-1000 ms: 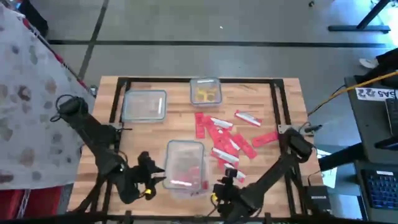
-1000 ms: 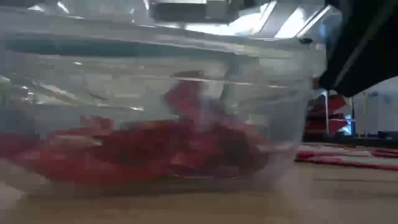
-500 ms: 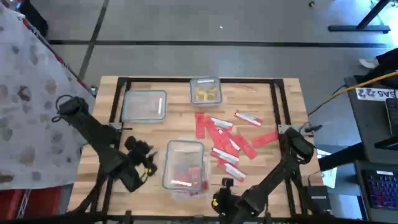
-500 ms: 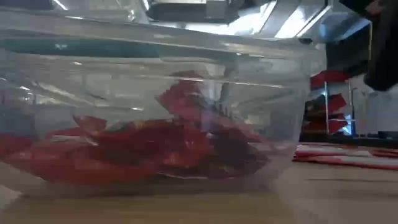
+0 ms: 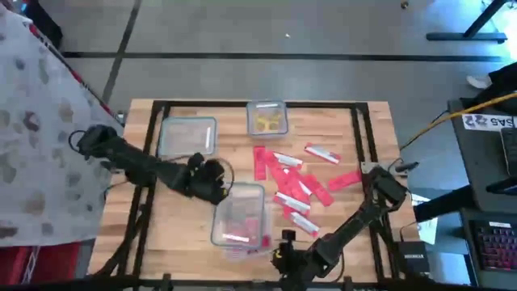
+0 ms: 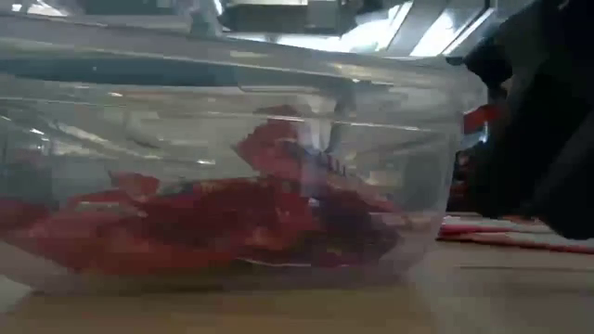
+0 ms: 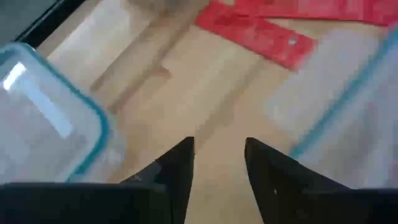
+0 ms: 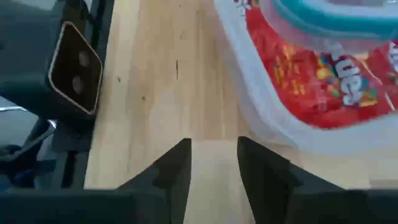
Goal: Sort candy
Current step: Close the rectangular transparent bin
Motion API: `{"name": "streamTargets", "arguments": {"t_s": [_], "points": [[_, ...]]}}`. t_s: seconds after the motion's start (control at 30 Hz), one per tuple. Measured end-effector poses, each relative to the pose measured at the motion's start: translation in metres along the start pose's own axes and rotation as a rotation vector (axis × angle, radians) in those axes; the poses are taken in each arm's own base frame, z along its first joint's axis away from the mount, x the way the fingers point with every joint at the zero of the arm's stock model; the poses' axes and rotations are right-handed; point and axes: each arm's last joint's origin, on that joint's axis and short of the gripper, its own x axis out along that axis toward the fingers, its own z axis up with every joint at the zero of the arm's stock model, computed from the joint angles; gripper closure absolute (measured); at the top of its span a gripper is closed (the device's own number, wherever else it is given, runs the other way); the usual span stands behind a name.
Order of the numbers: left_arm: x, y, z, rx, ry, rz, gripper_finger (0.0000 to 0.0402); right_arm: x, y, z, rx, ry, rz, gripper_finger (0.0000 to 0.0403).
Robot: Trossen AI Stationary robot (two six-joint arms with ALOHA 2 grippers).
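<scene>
Three clear plastic tubs on the wooden table (image 5: 186,222): near tub (image 5: 240,214) holds red candy packets (image 6: 213,223), far tub (image 5: 267,118) yellow pieces (image 5: 266,122), far-left tub (image 5: 187,137). Loose red rectangular packets (image 5: 295,182) right of centre. Left gripper (image 5: 212,179) beside near tub's far-left corner, right gripper (image 5: 284,242) at near edge; both part-open, empty. Grey floor beyond.

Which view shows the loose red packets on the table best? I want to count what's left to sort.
The high view: the loose red packets lie spread on the wood right of the front tub, all visible at once. The left wrist view shows only a couple; the low view just a sliver; the right wrist view none.
</scene>
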Motion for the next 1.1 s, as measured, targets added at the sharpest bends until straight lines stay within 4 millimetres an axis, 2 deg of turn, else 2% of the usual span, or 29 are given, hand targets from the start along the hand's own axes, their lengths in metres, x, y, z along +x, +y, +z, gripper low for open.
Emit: {"name": "streamTargets", "arguments": {"t_s": [0.13,0.27,0.57,0.87,1.0,1.1], "points": [[0.016,0.002,0.006,-0.008,0.089,-0.185,0.0273,0.0,-0.002,-0.001,-0.04,-0.007,-0.03,0.0286],[0.024,0.0,0.0,-0.035,0.151,-0.336,0.0273,-0.003,-0.005,-0.002,-0.059,-0.001,-0.071,0.0286],[0.015,-0.009,-0.013,-0.075,0.218,-0.364,0.0273,-0.005,-0.013,-0.007,-0.061,0.026,-0.165,0.0286],[-0.008,-0.003,-0.009,-0.174,0.16,-0.399,0.0273,-0.026,-0.014,-0.002,-0.014,-0.012,-0.211,0.0286],[-0.026,0.006,-0.004,-0.209,0.078,-0.41,0.0273,-0.039,-0.007,-0.001,-0.002,-0.021,-0.15,0.0286],[-0.04,0.012,-0.006,-0.236,0.066,-0.424,0.0273,-0.045,0.005,-0.003,0.013,-0.002,-0.042,0.0286]]}}
